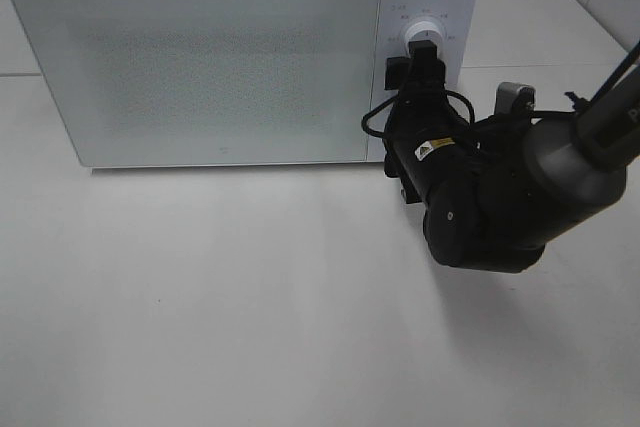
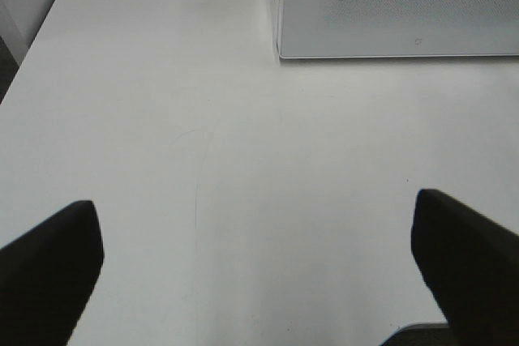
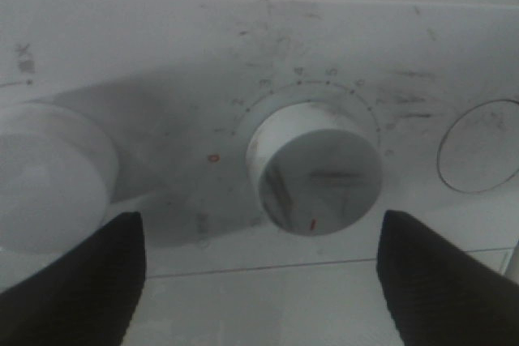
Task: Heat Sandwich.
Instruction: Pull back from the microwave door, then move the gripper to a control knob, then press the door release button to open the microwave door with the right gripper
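Observation:
The sandwich is out of view in every frame. The white microwave (image 1: 200,57) stands at the back of the table with its door shut. My right gripper (image 1: 415,69) is up against the control panel at a white dial (image 1: 424,32). In the right wrist view that dial (image 3: 319,169) sits between the two dark fingers (image 3: 81,281), which stand wide of it on both sides, so the right gripper (image 3: 259,281) is open and touches nothing. My left gripper (image 2: 259,273) hangs open over bare table, with a corner of the microwave (image 2: 397,6) ahead of it.
A second dial (image 3: 49,176) and a round button (image 3: 478,147) flank the middle dial on the panel. The right arm (image 1: 520,197) reaches in from the right edge. White table (image 1: 250,297) stretches in front of the microwave.

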Controlling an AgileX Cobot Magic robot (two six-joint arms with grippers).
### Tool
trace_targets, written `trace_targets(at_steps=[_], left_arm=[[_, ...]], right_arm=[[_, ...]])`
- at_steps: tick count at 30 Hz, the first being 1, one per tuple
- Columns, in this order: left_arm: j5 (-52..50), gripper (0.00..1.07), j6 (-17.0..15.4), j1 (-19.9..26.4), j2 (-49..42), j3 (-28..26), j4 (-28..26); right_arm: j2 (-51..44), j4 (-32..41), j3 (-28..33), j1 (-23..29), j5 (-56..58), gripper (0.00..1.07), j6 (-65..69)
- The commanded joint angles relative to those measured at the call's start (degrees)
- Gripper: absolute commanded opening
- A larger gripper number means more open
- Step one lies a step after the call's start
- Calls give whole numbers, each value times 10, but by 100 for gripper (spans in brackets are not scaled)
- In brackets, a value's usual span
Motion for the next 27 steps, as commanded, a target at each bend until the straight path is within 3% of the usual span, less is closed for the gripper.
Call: trace_targets(at_steps=[1,10,18,21,27], left_arm=[[-5,98,-3,-3,-15,1,-5],[-5,98,-3,-3,-15,1,-5],[-5,98,-3,-3,-15,1,-5],[-5,98,-3,-3,-15,1,-5],[-5,98,-3,-3,-15,1,-5]], right_arm=[[-22,-22,16,-3,-41,76,-23],[-75,-61,73,-3,65,76,-98],[-165,-67,94,-6,215,76,-323],[-213,-89,94,-28,323,76,-461],[-270,-96,94,-60,446,76,-611]])
